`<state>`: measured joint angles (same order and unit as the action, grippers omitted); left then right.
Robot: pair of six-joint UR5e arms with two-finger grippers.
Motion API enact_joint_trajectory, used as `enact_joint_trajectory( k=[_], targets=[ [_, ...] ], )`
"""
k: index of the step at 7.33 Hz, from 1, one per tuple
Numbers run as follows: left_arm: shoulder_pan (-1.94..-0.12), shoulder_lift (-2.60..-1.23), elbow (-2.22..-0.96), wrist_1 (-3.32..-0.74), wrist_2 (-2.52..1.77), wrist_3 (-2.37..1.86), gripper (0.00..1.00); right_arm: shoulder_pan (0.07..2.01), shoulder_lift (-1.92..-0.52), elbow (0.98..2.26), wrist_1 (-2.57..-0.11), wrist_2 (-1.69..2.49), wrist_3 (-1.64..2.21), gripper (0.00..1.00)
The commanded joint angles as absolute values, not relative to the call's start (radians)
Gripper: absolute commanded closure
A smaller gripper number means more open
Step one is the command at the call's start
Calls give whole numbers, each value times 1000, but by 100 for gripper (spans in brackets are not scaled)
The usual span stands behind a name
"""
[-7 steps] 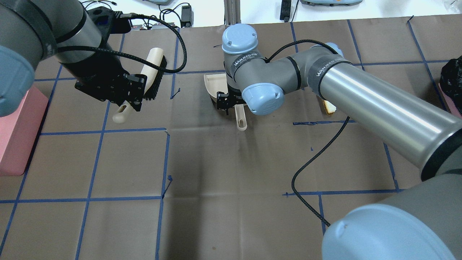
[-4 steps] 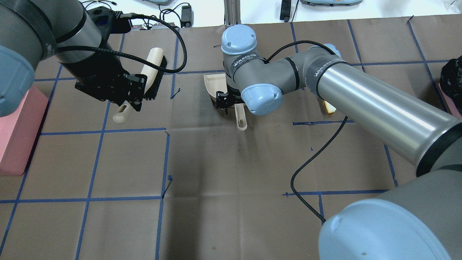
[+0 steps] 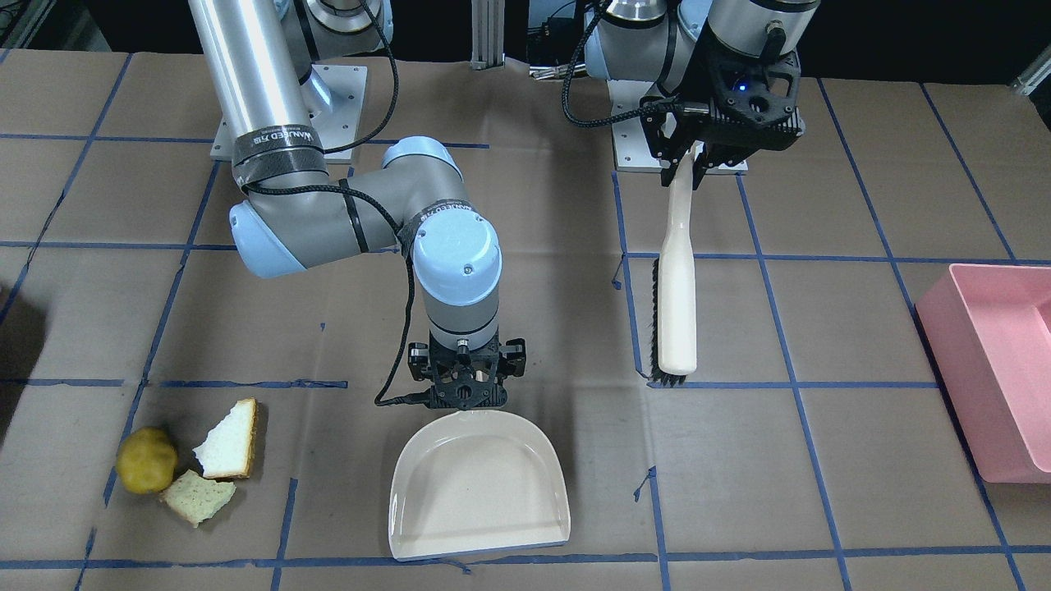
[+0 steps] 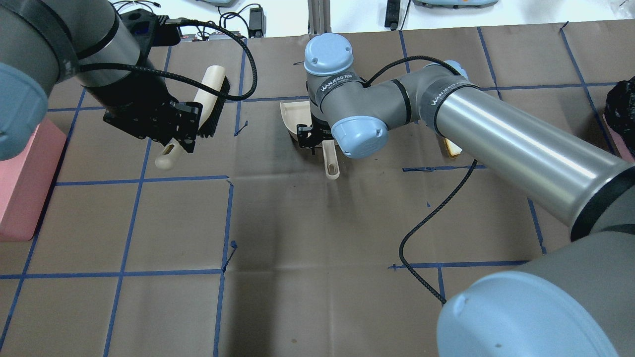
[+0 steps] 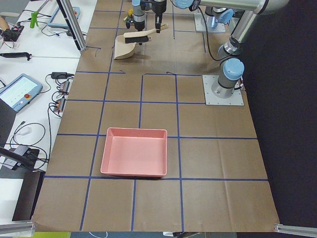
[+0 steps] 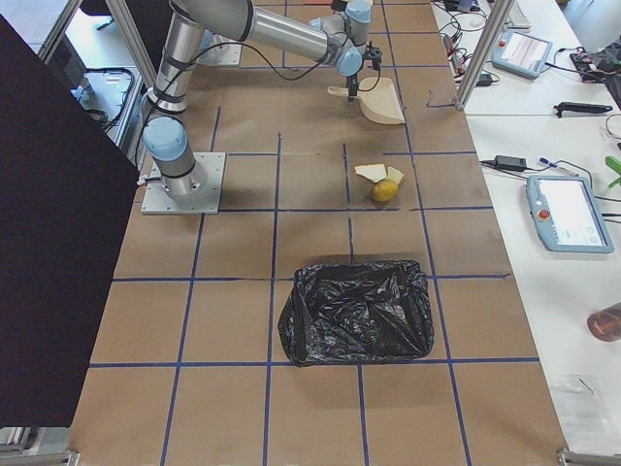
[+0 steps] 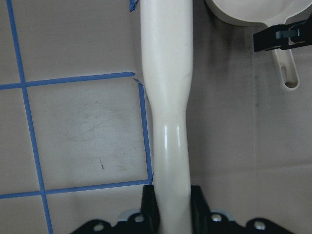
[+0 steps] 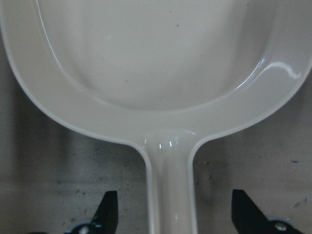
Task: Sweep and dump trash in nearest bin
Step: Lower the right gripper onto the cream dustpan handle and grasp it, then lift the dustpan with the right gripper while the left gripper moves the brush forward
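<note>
Left gripper (image 7: 171, 204) clamps a cream brush (image 7: 165, 73); right gripper (image 8: 174, 202) (arm straps (image 4: 333, 84) read "WANJEED") spreads wide around the dustpan (image 8: 156, 58) handle, not touching.

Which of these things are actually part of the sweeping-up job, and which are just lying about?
Part of the job: brush, dustpan, yellow-green ball, white bread piece, yellowish bread piece, black-lined bin, pink bin.

Just lying about: tablet and power brick, both off the brown table.
</note>
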<state>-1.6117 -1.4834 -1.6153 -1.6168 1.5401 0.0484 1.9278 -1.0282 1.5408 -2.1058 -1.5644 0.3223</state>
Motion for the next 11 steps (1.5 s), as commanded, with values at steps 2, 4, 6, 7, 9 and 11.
enact_joint_trajectory(
  k=[2, 4, 6, 7, 9, 11],
  targets=[
    [-1612, -1483, -1615, -1617, 1539, 48, 94, 1927, -1014, 1539, -2106, -1565, 322, 31],
    [-1612, -1485, -1615, -1617, 1539, 49, 95, 1921, -1023, 1537, -2105, -1566, 322, 55],
    [-1612, -1486, -1615, -1615, 1539, 51, 95, 1921, -1025, 1537, -2105, -1568, 324, 77],
    [-1614, -1486, -1614, -1615, 1537, 54, 95, 1914, -1029, 1536, -2097, -1571, 324, 91],
    [-1630, -1485, -1612, -1615, 1537, 54, 98, 1905, -1063, 1478, -2033, -1577, 325, 93],
    [-1661, -1483, -1612, -1614, 1537, 52, 100, 1875, -1129, 1392, -1866, -1580, 325, 97]
  ],
)
